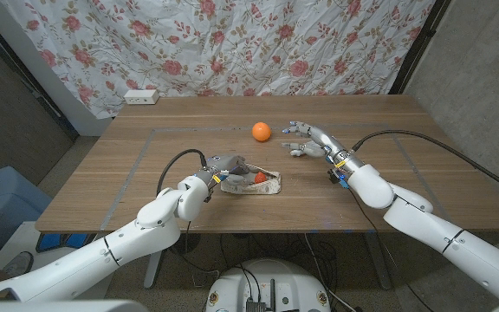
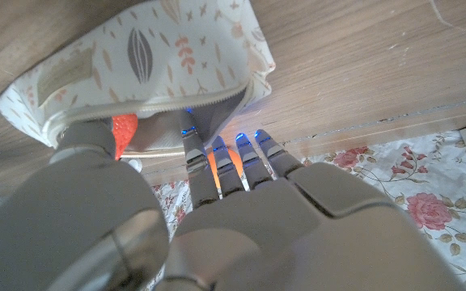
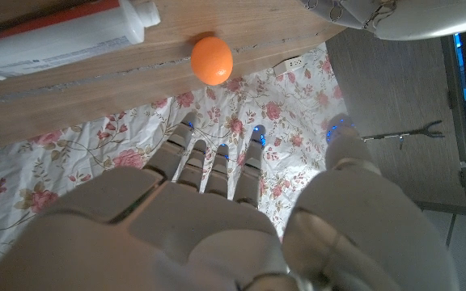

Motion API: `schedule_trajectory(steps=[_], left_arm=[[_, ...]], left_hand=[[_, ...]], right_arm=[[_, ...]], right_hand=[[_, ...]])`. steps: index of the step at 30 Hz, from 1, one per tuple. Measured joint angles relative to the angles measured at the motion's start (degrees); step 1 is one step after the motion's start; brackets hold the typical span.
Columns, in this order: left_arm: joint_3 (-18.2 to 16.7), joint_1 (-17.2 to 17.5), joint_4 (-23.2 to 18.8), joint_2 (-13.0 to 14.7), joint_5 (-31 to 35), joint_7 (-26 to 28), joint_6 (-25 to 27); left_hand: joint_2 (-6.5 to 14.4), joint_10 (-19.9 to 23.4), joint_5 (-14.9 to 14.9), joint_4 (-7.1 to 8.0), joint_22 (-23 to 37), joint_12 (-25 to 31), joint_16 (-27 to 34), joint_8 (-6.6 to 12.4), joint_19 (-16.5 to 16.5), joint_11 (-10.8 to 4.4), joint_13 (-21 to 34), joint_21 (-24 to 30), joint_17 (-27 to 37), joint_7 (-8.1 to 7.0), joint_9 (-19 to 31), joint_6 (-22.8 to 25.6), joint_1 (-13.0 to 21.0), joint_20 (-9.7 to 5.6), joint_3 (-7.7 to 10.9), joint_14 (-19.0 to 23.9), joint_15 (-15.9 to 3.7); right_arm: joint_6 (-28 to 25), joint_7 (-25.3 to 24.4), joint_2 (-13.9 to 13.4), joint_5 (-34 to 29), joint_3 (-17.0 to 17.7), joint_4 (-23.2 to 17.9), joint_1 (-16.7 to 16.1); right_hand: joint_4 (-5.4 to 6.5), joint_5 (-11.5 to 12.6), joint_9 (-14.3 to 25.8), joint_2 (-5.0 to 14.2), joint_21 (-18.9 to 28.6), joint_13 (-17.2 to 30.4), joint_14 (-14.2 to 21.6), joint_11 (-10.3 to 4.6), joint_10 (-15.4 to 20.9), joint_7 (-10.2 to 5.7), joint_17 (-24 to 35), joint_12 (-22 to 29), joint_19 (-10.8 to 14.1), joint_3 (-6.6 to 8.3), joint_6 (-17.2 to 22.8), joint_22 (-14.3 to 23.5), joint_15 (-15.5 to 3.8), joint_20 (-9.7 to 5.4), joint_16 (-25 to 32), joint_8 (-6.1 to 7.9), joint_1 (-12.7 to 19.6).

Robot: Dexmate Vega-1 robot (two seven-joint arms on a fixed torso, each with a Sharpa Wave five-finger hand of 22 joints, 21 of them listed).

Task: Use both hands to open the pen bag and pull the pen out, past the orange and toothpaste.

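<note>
I have my left hand [image 1: 224,165] holding the pen bag [image 1: 254,183] at its open mouth, mid-table. My right hand [image 1: 310,139] is open and empty, at 3 o'clock from the orange [image 1: 261,131]. Next it must grab the bag's other side.

The pen bag's [image 1: 251,183] near end was hidden behind the left hand [image 1: 224,166]; the toothpaste [image 3: 55,36] was cut off at the right wrist picture's edge

I log: pen bag [image 1: 251,184] near the tabletop's [image 1: 128,165] front edge, centre; orange [image 1: 261,131] behind it; power strip [image 1: 141,96] at back left corner.
</note>
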Motion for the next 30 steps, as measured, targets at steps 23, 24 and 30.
schedule_trajectory(steps=[23, 24, 30], left_arm=[[-0.2, 0.6, 1.9, -0.6, -3.3, 3.3, -3.2], [-0.2, 0.6, 1.9, -0.6, -3.4, 3.3, -3.2], [-0.3, 0.7, 2.3, -0.7, -4.2, 3.9, -3.7]], left_hand=[[0.7, -2.3, 0.2, -0.24, 0.0, 0.0, 0.0, 0.00, -2.5, 0.30, 0.0, 0.0, 0.0, -0.21, 0.0, -0.6, -0.7, -0.21, -0.24, -2.7, 0.08], [0.7, -2.3, 0.2, -0.24, 0.0, 0.0, 0.0, 0.22, -2.5, 0.30, 0.0, 0.0, 0.0, -0.21, 0.0, -0.6, -0.7, -0.21, -0.24, -2.7, 0.08], [0.7, -2.3, 0.2, -0.24, 0.0, 0.3, 0.0, 0.26, -2.8, 0.30, 0.0, 0.0, 0.0, -0.21, 0.0, -0.6, -0.7, 0.10, -0.24, -3.0, 0.38]], right_arm=[[-7.9, 4.7, -2.5, -12.0, -3.8, -5.7, 2.2], [-7.9, 4.8, -2.5, -12.1, -3.8, -5.7, 2.3], [-9.4, 6.4, -2.7, -14.9, -5.0, -6.8, 3.1]], right_hand=[[0.95, -0.5, 0.5, -0.98, 0.2, 0.0, 0.0, -0.21, 0.2, -0.83, 0.2, 0.0, 0.6, 0.27, 6.5, 0.2, 0.01, -0.18, 0.5, 3.28, 3.1], [1.02, -0.5, 0.5, -0.98, 0.2, 0.0, 0.0, -0.21, 0.2, -0.83, 0.2, 0.0, 0.6, 0.20, 6.5, 0.2, 0.01, -0.18, 0.5, 3.28, 3.1], [1.02, -0.5, 0.5, -0.98, 0.2, 0.0, 0.0, -0.21, 0.2, -0.83, 0.3, 0.0, 0.6, 0.20, 6.5, 0.2, 0.01, -0.18, 0.5, 3.42, 3.1]])
